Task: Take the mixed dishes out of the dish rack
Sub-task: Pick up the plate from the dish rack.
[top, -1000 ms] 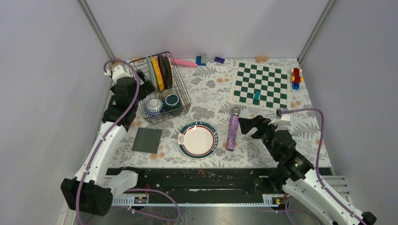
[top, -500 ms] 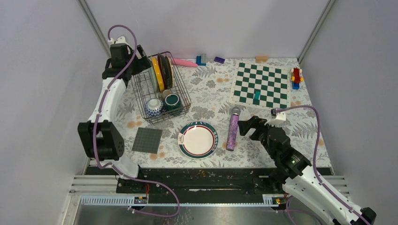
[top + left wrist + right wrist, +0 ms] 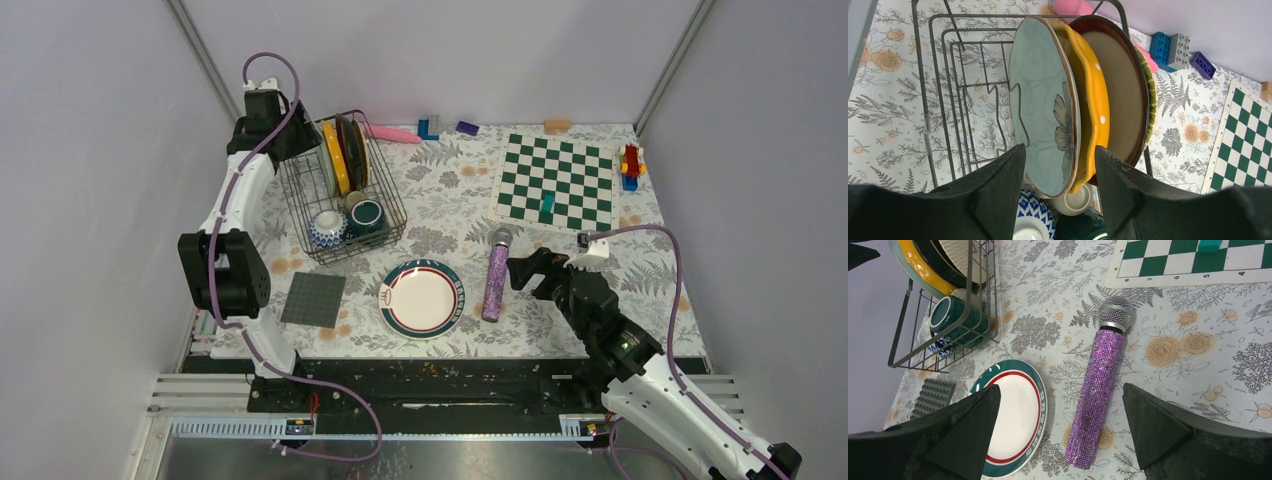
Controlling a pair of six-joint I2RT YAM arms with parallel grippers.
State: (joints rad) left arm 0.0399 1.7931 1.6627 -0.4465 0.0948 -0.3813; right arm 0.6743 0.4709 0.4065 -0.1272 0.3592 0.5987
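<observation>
The dish rack (image 3: pixel 396 208) stands at the back left. Upright in it are a pale green floral plate (image 3: pixel 1040 100), a yellow dotted plate (image 3: pixel 1093 100), a dark-rimmed cream plate (image 3: pixel 1120 95) and a yellow-green woven-look rim (image 3: pixel 1150 75). Below lie a blue-white bowl (image 3: pixel 327 228), a small greyish cup (image 3: pixel 354 199) and a dark teal mug (image 3: pixel 366 215). My left gripper (image 3: pixel 303 142) is open above the rack's back left, its fingers either side of the green and yellow plates (image 3: pixel 1060 150). My right gripper (image 3: pixel 515 270) is open and empty above the purple glitter cylinder (image 3: pixel 1100 390).
A white plate with teal and red rings (image 3: pixel 421 297) lies flat on the table. A grey square mat (image 3: pixel 313 299) lies left of it. A chessboard (image 3: pixel 556 183), pink object (image 3: pixel 392 133), toy blocks (image 3: pixel 430 128) and walls border the back.
My left arm swung from the rack's left side up to its back left corner, over the upright plates. The right gripper barely moved.
</observation>
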